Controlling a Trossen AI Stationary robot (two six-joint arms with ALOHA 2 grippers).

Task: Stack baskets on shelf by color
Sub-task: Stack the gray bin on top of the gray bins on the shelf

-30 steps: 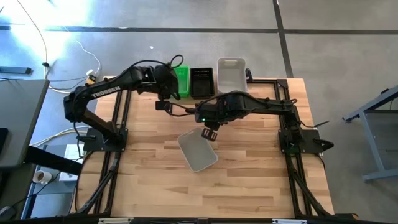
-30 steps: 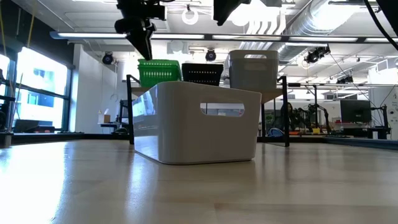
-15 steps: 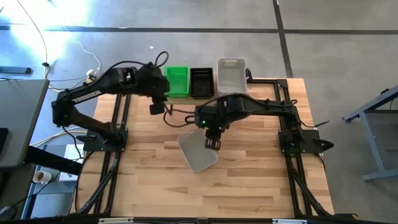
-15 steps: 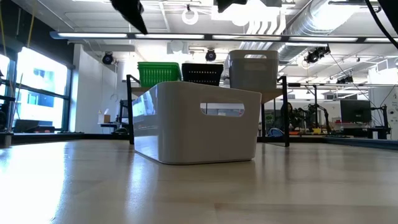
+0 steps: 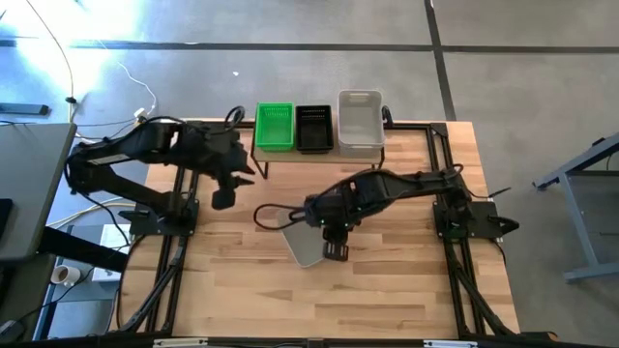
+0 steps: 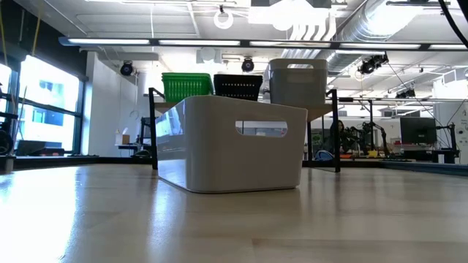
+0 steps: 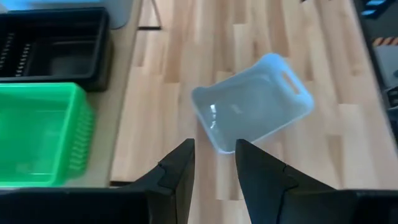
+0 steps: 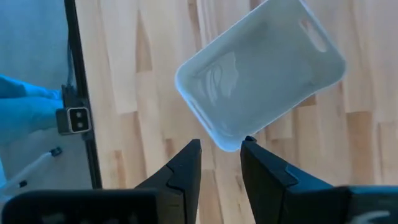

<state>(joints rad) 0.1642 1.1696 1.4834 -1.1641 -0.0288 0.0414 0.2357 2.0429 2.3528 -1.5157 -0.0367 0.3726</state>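
A pale grey basket [image 5: 303,242] stands open side up on its base on the tabletop, close to the camera in the low view [image 6: 234,146]. The shelf [image 6: 153,128] stands at the table's far edge and carries green baskets [image 5: 274,128], black baskets [image 5: 313,128] and pale grey baskets [image 5: 360,121] side by side. My right gripper [image 5: 335,249] hangs open above the lone basket's right near corner [image 8: 229,144] without touching it. My left gripper [image 5: 223,196] is open over the table's left part, clear of the shelf.
Bare wood lies on the near half of the tabletop [image 5: 387,290] and to the right of the lone basket. The arms' black base frames [image 5: 455,217] run along both sides. Beyond the left edge stands a grey side table [image 5: 29,193].
My left gripper has drawn back from the green baskets on the shelf toward the table's left and near side, leaving the low view. My right gripper has moved toward the near edge, from the lone grey basket's far end to over its near right corner. The basket has not moved.
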